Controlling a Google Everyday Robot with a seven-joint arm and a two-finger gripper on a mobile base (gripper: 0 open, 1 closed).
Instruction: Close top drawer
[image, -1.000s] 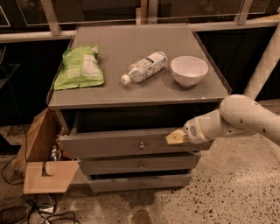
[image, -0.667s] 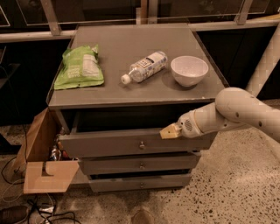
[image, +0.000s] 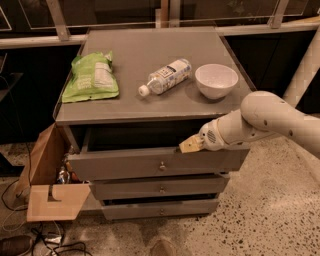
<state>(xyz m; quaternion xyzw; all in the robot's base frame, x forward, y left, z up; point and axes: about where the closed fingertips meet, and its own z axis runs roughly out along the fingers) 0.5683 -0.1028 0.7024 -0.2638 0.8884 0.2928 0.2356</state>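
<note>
Grey cabinet top (image: 150, 55) bears bag (image: 91, 77), bottle (image: 165, 76), bowl (image: 216, 81); tool (image: 191, 144) below its front edge.

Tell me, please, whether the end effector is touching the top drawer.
Cannot tell. In the camera view the end effector sits at the upper front edge of the top drawer, with no visible gap, but overlap alone cannot confirm contact.

Gripper (image: 191, 144) at front rim of top drawer (image: 120, 165), right of knob (image: 162, 165)

A green bag (image: 90, 77), a bottle (image: 166, 76) lying down and a white bowl (image: 216, 80) sit on the cabinet top (image: 145, 45); a cardboard box (image: 50, 185) stands to the left.
</note>
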